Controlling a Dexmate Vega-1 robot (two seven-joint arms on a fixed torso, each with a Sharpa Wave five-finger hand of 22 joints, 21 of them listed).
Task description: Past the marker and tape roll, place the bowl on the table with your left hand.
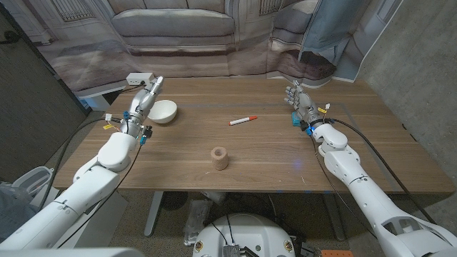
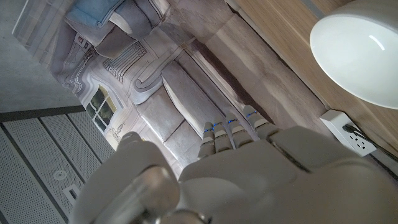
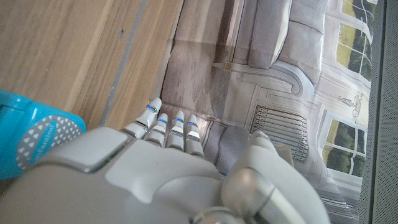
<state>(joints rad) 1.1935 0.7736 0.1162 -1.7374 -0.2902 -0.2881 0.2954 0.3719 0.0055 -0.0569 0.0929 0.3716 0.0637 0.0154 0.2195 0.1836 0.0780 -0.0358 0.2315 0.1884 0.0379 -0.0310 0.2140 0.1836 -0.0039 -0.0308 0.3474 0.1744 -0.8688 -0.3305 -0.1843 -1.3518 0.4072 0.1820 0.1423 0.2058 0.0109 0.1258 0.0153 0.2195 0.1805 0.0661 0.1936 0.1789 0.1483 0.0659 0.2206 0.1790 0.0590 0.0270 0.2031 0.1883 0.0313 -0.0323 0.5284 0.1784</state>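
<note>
Your left hand (image 1: 145, 102) stands empty with fingers extended, just beside the round white bowl (image 1: 163, 111) sitting on the wooden table (image 1: 271, 157). That bowl lies just to its right, far from your idle, loosely spread right hand (image 1: 300, 101).

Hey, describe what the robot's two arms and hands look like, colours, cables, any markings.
Both arms have smooth white rounded shells with black cables running alongside. The left hand and right hand are pale grey with segmented fingers banded in blue near the tips. Each wrist carries small yellow tags and a small blue piece.
</note>
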